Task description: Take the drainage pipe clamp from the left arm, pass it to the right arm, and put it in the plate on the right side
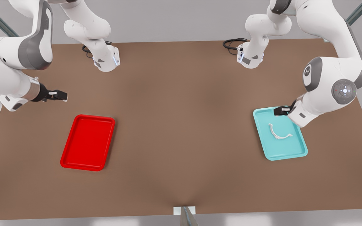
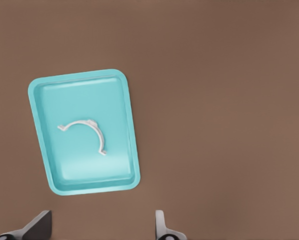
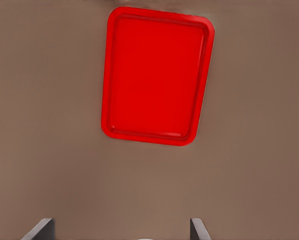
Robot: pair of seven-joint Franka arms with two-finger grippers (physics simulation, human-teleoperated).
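The white half-ring pipe clamp (image 1: 275,135) (image 2: 84,122) lies flat in the teal tray (image 1: 286,156) (image 2: 78,75) on the front view's right. My left gripper (image 1: 277,110) (image 2: 99,226) hovers open above that tray's far end, with nothing between its fingers and clear of the clamp. The red plate (image 1: 88,117) (image 3: 159,13) sits bare on the front view's left. My right gripper (image 1: 61,95) (image 3: 120,227) hangs open and holds nothing, above the table behind the plate's far end.
Both arm bases (image 1: 107,61) (image 1: 250,58) stand at the table's far edge with black cables (image 1: 231,44) beside them. A small white bracket (image 1: 184,211) sits at the middle of the near edge. Brown tabletop (image 1: 181,119) stretches between the two trays.
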